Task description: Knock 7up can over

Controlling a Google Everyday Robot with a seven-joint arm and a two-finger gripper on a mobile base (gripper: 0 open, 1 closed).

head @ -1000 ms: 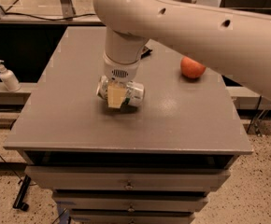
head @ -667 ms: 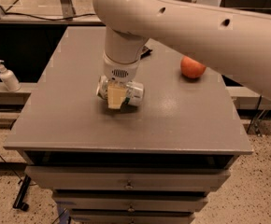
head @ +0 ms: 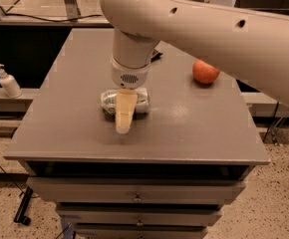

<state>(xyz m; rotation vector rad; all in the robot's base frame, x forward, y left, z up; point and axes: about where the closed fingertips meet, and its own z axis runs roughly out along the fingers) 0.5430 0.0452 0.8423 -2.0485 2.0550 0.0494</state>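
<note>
The 7up can (head: 141, 101) lies on its side near the middle of the grey table (head: 60, 133). It is silver-white with green print. My gripper (head: 123, 126) hangs from the large cream arm (head: 209, 29) directly in front of the can and covers its middle. The gripper's tan tip points down toward the table's front edge. The can's two ends show on either side of the gripper.
An orange-red apple (head: 205, 71) sits at the back right of the table. A white pump bottle (head: 8, 82) stands on a low ledge to the left, off the table. A dark object (head: 156, 55) lies behind the arm. Drawers (head: 137, 195) run below the tabletop.
The gripper's tip now reaches further toward the table's front edge, past the can. The can lies on its side in all frames and has barely shifted.
</note>
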